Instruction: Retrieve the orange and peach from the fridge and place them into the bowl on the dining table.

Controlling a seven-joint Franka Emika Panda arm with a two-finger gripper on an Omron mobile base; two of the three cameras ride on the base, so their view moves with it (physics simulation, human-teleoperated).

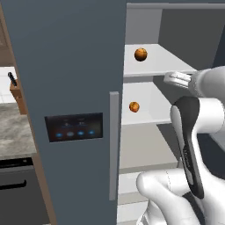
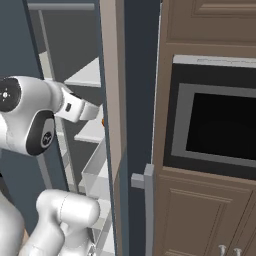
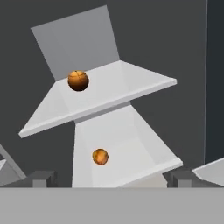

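Gripper (image 3: 109, 177) open—facing orange (image 3: 100, 156) and peach (image 3: 78, 81) inside fridge (image 1: 66, 66).

No text, label, brand or number can be read anywhere. The dark panel (image 1: 74, 126) on the closed fridge (image 1: 66, 66) door carries a row of small blue lights and faint marks above them, too blurred to read as words or figures. A round dark cap (image 2: 6, 95) on the arm's joint bears small pale marks that cannot be made out either.
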